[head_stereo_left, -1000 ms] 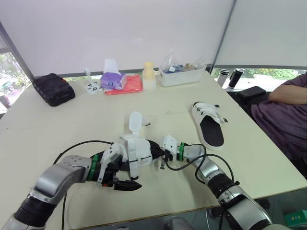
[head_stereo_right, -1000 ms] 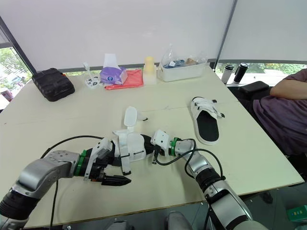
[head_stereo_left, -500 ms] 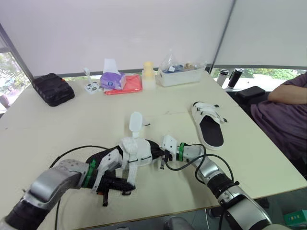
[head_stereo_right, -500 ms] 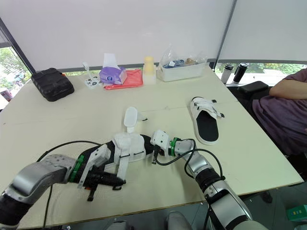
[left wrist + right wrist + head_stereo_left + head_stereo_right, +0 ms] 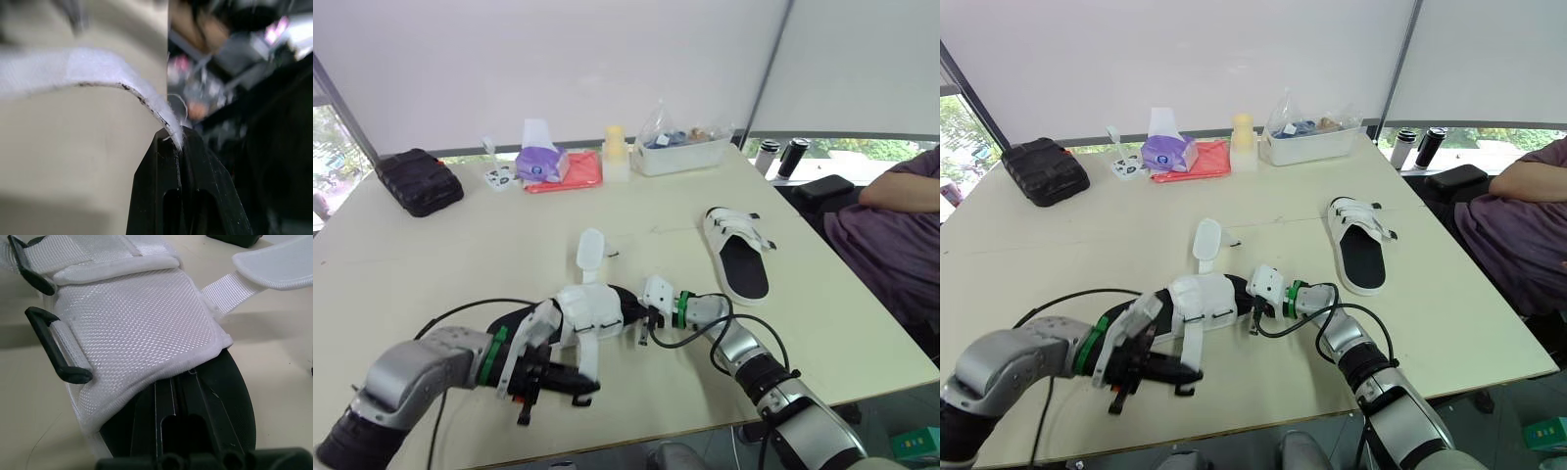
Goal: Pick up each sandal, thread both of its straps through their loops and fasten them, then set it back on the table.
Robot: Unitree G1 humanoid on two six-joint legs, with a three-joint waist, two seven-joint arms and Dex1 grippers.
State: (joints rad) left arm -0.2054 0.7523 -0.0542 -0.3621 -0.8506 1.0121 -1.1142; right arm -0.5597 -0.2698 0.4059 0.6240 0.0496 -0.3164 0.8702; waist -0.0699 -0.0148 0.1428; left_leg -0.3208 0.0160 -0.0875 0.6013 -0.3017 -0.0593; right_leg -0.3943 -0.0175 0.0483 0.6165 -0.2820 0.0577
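The near sandal (image 5: 594,308), with a black sole and white straps, lies at the table's front middle. One of its straps (image 5: 590,250) stands up free. Another strap (image 5: 1190,343) hangs toward the front edge, and my left gripper (image 5: 587,386) is shut on its tip. The left wrist view shows that strap (image 5: 122,83) pinched at the left gripper (image 5: 177,139). My right gripper (image 5: 644,318) is shut on the sandal's right end. In the right wrist view its fingers (image 5: 161,401) clamp the edge of the woven upper (image 5: 137,328), next to two black loops (image 5: 58,352). The second sandal (image 5: 739,257) lies at the right.
Along the far edge sit a black case (image 5: 419,181), a purple tissue pack (image 5: 545,162), a red cloth (image 5: 573,176), a cup (image 5: 617,147) and a white tray (image 5: 683,155). Two bottles (image 5: 781,157) and a seated person's arm (image 5: 896,191) are at the right.
My left gripper was open beside the sandal a second ago; it has shut on the hanging strap's tip and swung a little toward the front. The right gripper has stayed put.
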